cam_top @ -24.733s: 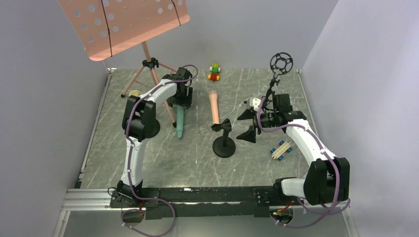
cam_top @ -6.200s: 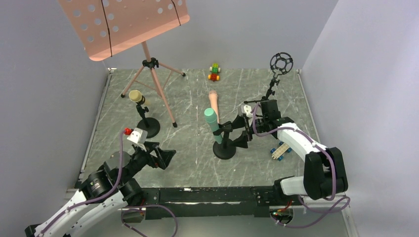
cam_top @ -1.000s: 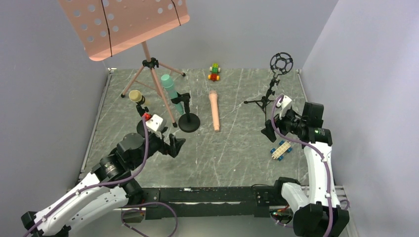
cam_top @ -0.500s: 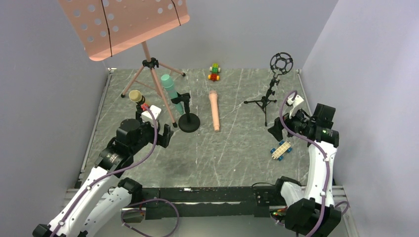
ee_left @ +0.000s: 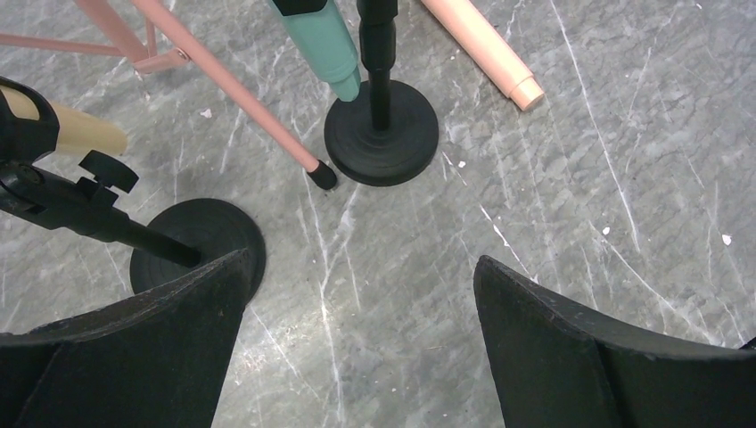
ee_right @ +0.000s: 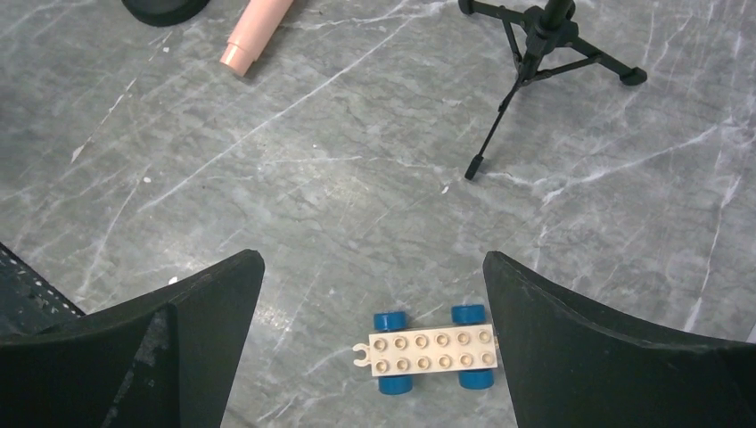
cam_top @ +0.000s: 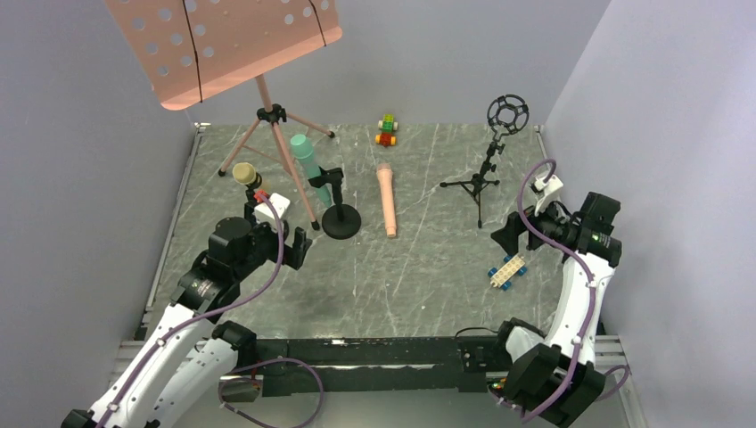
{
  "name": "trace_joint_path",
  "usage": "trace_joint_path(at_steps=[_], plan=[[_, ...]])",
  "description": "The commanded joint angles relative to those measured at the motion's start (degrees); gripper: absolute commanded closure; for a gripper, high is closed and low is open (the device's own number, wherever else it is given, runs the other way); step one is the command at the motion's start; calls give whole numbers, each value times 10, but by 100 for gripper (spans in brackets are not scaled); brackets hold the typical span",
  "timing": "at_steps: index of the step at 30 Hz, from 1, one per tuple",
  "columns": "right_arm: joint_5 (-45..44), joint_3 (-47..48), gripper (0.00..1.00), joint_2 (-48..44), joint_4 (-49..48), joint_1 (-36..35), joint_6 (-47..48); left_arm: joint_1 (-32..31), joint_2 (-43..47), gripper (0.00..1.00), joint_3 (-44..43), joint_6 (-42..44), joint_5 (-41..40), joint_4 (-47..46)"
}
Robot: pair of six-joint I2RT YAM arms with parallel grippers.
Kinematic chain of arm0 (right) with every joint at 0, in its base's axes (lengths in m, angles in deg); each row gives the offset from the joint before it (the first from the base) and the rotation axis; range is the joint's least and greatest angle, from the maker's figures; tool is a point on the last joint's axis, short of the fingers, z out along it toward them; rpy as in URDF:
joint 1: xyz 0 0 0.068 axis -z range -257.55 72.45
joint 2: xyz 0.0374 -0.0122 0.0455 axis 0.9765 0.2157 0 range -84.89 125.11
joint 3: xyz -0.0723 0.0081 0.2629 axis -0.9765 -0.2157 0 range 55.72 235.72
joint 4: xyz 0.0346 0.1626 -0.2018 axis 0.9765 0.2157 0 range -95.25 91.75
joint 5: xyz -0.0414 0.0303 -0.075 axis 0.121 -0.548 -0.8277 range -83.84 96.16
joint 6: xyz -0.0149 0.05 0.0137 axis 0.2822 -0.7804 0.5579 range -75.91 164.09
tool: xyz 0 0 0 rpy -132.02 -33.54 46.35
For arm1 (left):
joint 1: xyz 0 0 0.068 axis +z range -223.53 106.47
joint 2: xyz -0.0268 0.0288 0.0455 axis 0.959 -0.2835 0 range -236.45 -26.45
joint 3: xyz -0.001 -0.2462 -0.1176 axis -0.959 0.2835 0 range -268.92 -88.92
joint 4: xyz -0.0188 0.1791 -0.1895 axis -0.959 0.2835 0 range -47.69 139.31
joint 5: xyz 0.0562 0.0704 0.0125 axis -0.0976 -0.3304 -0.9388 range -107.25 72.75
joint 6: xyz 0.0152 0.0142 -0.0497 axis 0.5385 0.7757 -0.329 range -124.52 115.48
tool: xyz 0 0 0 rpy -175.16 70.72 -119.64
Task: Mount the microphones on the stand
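The teal-green microphone (cam_top: 308,165) (ee_left: 325,40) sits tilted in the clip of a black round-base stand (cam_top: 341,220) (ee_left: 382,134). The pale yellow microphone (cam_top: 245,174) (ee_left: 80,134) is held in a second black stand (ee_left: 201,245) at the left. Flat on the table lies the salmon pink microphone (cam_top: 386,201) (ee_left: 481,49) (ee_right: 254,31). A black tripod stand (cam_top: 477,185) (ee_right: 544,53) with a ring mount (cam_top: 506,114) holds nothing. My left gripper (cam_top: 299,250) (ee_left: 361,263) hovers open and empty, near side of the two round bases. My right gripper (cam_top: 506,238) (ee_right: 373,259) is open and empty above a toy car.
A pink music stand (cam_top: 223,45) stands at the back left; one leg (ee_left: 241,94) ends between the two round bases. A white and blue toy-brick car (cam_top: 506,270) (ee_right: 426,349) lies under my right gripper. A coloured brick car (cam_top: 386,130) sits at the back.
My right arm has drawn back to the right, away from the tripod. My left gripper has pulled back and turned near the round bases. No microphone has moved in the last second.
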Motion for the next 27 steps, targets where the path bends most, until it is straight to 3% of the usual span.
trace_joint_path(at_steps=[1, 9, 12, 15, 24, 27], plan=[[66, 32, 0, 9, 51, 45, 44, 3, 16, 1, 2, 6, 8, -8], [87, 54, 0, 37, 83, 128, 89, 3, 24, 1, -1, 6, 2, -2], [100, 57, 0, 60, 47, 131, 56, 3, 29, 1, 1, 4, 5, -4], [91, 48, 0, 88, -53, 104, -29, 3, 30, 1, 0, 5, 9, -3], [-206, 27, 0, 128, -396, -103, -303, 3, 35, 1, 0, 12, 1, 0], [-333, 48, 0, 173, -452, -164, -376, 3, 31, 1, 0, 13, 3, 1]])
